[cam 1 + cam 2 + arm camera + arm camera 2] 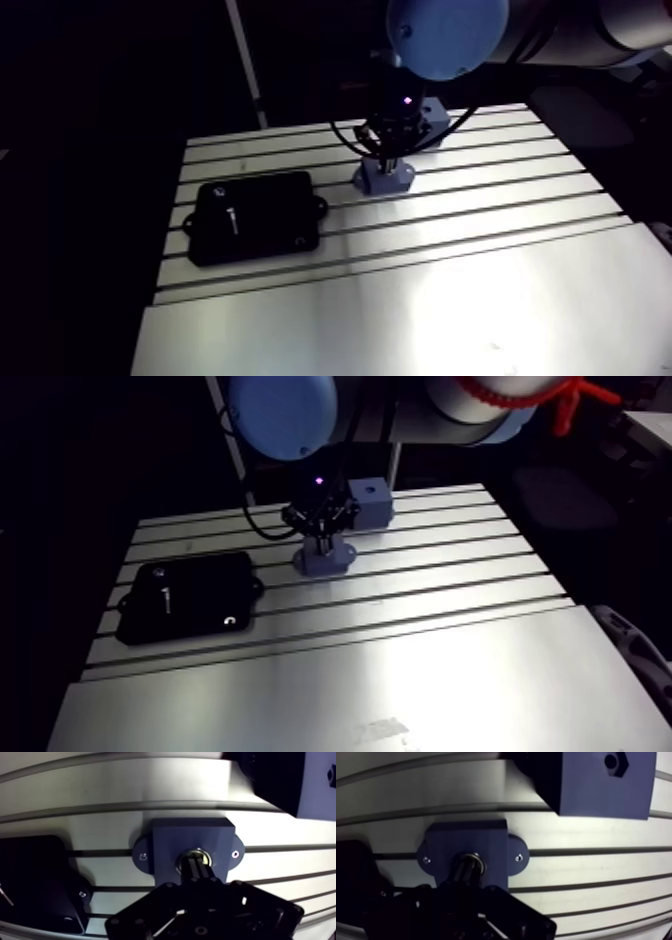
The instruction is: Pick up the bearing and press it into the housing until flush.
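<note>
The arm view looks down from far at the worktop (450,300). The wrist view sits close above the housing (192,834), which both show.

A flat black case (255,215) with small side lugs lay on the slotted worktop (500,300), apart from the tool (322,541) at its side. A grey-blue cube block (606,782) stood just ahead of the tool, a hole in one face.

The dark claw (197,866) hides the near edge of the grey-blue flanged housing block (170,841) and part of its bore; the metal ring bearing (205,856) shows around the claw's fingers. The wrist view cuts off the flat black case (30,877) and blue cube block (601,787).
</note>
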You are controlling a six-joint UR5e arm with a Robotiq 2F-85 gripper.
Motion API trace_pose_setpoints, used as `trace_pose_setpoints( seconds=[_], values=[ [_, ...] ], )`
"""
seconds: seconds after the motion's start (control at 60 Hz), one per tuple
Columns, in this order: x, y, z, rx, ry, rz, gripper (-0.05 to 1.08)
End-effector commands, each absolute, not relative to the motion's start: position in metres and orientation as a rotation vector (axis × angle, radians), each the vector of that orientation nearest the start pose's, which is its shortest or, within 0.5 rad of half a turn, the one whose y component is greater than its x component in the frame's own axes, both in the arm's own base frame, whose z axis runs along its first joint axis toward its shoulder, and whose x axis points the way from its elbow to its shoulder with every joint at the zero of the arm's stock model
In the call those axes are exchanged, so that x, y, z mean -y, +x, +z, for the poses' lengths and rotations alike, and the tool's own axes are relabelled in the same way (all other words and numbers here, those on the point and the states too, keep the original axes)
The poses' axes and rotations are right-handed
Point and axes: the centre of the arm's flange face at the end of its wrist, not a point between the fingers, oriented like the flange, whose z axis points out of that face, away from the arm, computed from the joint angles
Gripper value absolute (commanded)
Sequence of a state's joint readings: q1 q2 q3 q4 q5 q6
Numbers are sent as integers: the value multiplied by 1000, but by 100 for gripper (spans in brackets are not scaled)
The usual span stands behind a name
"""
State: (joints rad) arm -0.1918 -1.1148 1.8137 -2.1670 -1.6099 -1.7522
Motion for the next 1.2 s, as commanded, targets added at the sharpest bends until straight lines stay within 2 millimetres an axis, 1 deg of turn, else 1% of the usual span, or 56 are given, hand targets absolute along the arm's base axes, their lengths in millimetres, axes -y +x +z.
trace_pose_setpoints(
  seconds=[0.017, 0.15, 0.25, 0.283, 0.3, 0.317, 0.333, 0.35, 0.367, 0.383, 0.4, 0.483, 0.55, 0.567, 0.583, 0.6, 0.617, 0.633, 0.65, 0.667, 0.683, 0.7, 0.717, 0.733, 0.75, 0.767, 0.783, 0.8, 0.833, 0.85, 0.867, 0.883, 0.9, 0.917, 0.933, 0.95, 0.967, 0.983, 1.0, 1.017, 1.033, 1.05, 1.083, 1.1, 1.117, 1.133, 1.15, 1.167, 1.183, 1.2],
  values=[
    [17, -591, 183, -3034, 12, 30, 108],
    [17, -591, 186, -3038, 14, 31, 108],
    [17, -592, 192, -3049, 15, 32, 108],
    [18, -592, 196, -3054, 13, 33, 108],
    [18, -592, 202, -3063, 11, 38, 108],
    [18, -592, 202, -3063, 11, 38, 108],
    [19, -592, 208, -3073, 11, 41, 108],
    [19, -592, 208, -3073, 11, 41, 108],
    [19, -592, 214, -3081, 11, 42, 108],
    [19, -592, 214, -3081, 11, 42, 108],
    [19, -592, 219, -3087, 12, 45, 108],
    [19, -591, 226, -3092, 12, 47, 108],
    [20, -588, 237, -3090, 10, 47, 108],
    [20, -588, 237, -3090, 10, 47, 108],
    [20, -586, 241, -3088, 11, 46, 108],
    [20, -586, 241, -3088, 11, 46, 108],
    [21, -585, 247, -3086, 8, 45, 106],
    [21, -585, 247, -3086, 8, 45, 106],
    [21, -583, 253, -3076, 7, 42, 99],
    [21, -583, 253, -3076, 7, 42, 99],
    [22, -581, 261, -3061, 8, 38, 76],
    [22, -581, 261, -3061, 8, 38, 76],
    [24, -579, 269, -3038, 4, 31, 37],
    [24, -579, 269, -3038, 4, 31, 37],
    [26, -577, 279, -3019, -4, 30, 4],
    [26, -577, 279, -3019, -4, 30, 4],
    [28, -574, 292, -3015, -7, 26, 1],
    [28, -574, 292, -3015, -7, 26, 1],
    [29, -572, 318, -3041, -9, 35, 0],
    [29, -572, 318, -3041, -9, 35, 0],
    [29, -572, 332, -3061, -10, 39, 0],
    [29, -572, 332, -3061, -10, 39, 0],
    [30, -572, 344, -3078, -10, 41, 0],
    [30, -572, 344, -3078, -10, 41, 0],
    [30, -572, 353, -3082, -10, 44, 0],
    [30, -572, 353, -3082, -10, 44, 0],
    [30, -571, 362, -3080, -12, 44, 0],
    [30, -571, 362, -3080, -12, 44, 0],
    [31, -570, 370, -3071, -12, 39, 0],
    [31, -570, 370, -3071, -12, 39, 0],
    [32, -569, 379, -3061, -17, 38, 0],
    [32, -569, 379, -3061, -17, 38, 0],
    [39, -566, 401, -3058, -47, 36, 0],
    [39, -566, 401, -3058, -47, 36, 0],
    [41, -566, 412, -3065, -54, 36, 0],
    [41, -566, 412, -3065, -54, 36, 0],
    [42, -566, 423, -3076, -59, 41, 0],
    [42, -566, 423, -3076, -59, 41, 0],
    [43, -567, 432, -3088, -61, 42, 0],
    [43, -567, 432, -3088, -61, 42, 0]
  ],
)
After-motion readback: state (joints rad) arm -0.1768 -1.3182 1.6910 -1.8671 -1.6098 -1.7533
